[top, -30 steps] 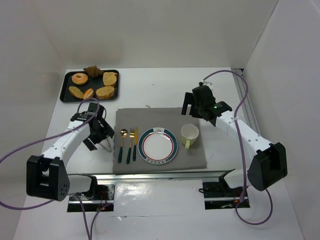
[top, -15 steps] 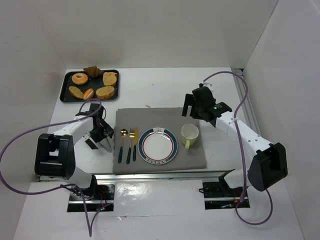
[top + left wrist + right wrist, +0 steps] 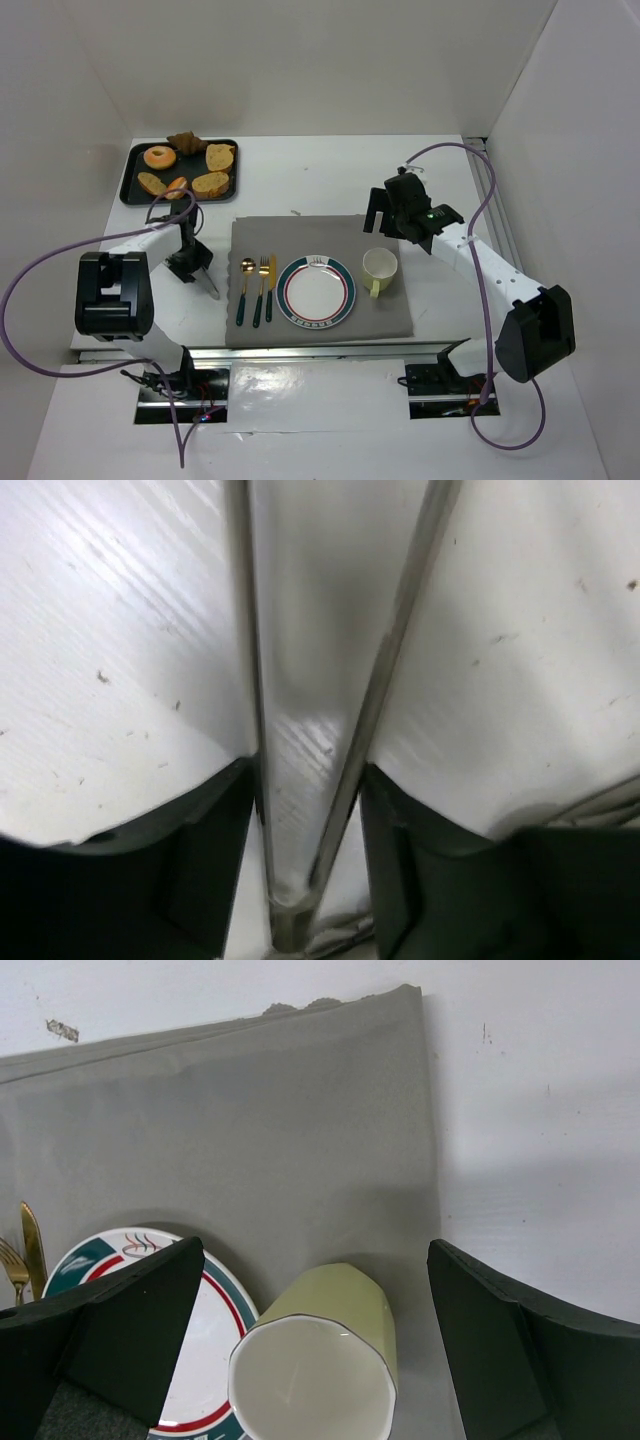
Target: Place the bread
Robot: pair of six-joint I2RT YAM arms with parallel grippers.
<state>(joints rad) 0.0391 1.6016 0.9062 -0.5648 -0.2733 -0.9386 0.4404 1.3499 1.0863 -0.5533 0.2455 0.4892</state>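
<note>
Bread: six pieces are seen, among them a round ring-shaped one (image 3: 159, 156) and a twisted brown one (image 3: 185, 142). All are kept at the far left of the surface (image 3: 300, 170).
Tray: the bread is carried on a black tray (image 3: 200, 199). The twisted piece is laid on the tray's far edge.
Left pincer: the left pincer (image 3: 190, 265) is placed low over the surface, near the tray and apart from it. It is pressed onto a pair of metal tongs (image 3: 212, 288). The two thin arms of the tongs are seen between the dark fingers (image 3: 200, 870) in the left wrist view.
Cloth: a gray cloth (image 3: 330, 235) is spread in the middle, just beside the tongs.
On the cloth: a plate (image 3: 316, 292) with a green and red rim is set in the middle. A spoon, fork and knife (image 3: 262, 290) are laid to its left, and a pale yellow cup (image 3: 379, 267) to its right.
Right pincer: the right pincer (image 3: 385, 222) is held above the cloth beyond the cup. It is spread wide, and nothing is held in it.
</note>
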